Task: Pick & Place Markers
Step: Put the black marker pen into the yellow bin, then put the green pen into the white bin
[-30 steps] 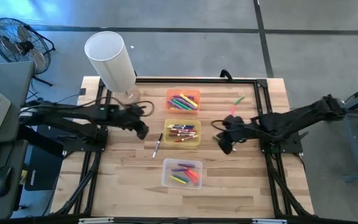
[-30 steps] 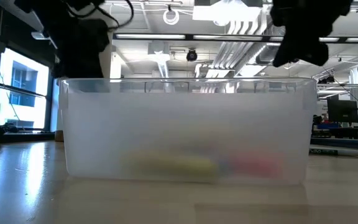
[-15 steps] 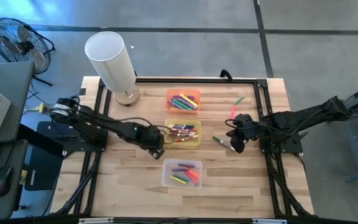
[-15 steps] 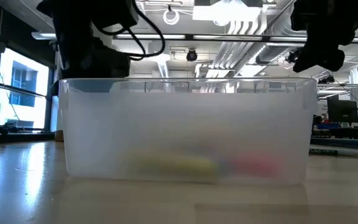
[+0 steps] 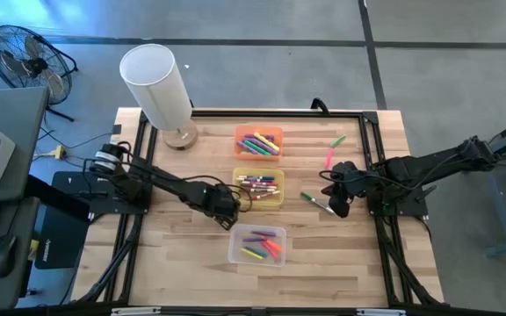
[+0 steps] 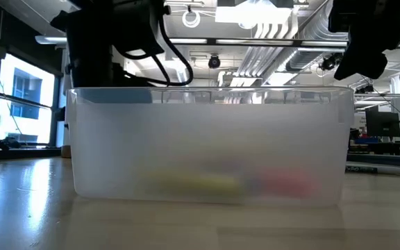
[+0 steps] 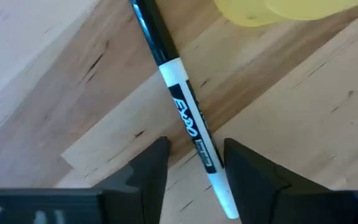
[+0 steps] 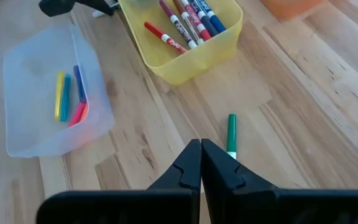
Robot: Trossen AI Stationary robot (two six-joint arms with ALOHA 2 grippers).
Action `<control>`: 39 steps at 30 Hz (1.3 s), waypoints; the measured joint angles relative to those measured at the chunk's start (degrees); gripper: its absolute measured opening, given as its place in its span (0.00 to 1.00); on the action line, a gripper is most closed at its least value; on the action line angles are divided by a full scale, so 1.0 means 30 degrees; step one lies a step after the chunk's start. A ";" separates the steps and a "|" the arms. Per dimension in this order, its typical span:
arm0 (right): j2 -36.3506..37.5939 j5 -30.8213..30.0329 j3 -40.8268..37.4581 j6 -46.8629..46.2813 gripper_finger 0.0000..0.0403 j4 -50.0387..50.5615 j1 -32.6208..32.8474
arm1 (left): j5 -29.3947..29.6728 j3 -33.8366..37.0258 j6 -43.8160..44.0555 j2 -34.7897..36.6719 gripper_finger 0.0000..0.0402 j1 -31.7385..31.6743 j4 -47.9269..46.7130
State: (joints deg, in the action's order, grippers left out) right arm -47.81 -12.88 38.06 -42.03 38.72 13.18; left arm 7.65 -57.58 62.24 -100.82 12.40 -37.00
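Wooden table under low left gripper (jaws apart).

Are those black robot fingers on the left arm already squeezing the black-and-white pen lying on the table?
Apart. In the left wrist view the black-and-white marker lies on the wood between the left gripper fingers, with bare wood showing on each side of it; the jaws are open.

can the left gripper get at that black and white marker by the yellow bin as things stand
Probably yes. The left gripper sits right over the black and white marker, open fingers either side of it, and the yellow bin lies clear of them.
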 joint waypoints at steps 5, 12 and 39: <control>-0.0022 0.0000 0.0000 0.0126 0.00 0.0029 0.0002 | -0.0352 0.0009 0.1415 -0.0160 0.20 -0.0022 -0.0700; -0.0022 0.0020 0.0000 0.0389 0.00 0.0029 0.0002 | -0.0518 0.0029 0.2687 -0.0166 0.06 -0.0015 -0.1784; -0.0256 -0.0361 0.0005 0.1175 0.00 -0.0287 0.0002 | 0.3233 -0.9086 -0.9084 0.2758 0.01 -0.1207 -0.7544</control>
State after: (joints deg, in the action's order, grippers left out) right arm -48.58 -13.97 38.08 -38.50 37.86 13.19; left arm 17.34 -84.84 34.99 -92.54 8.78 -59.63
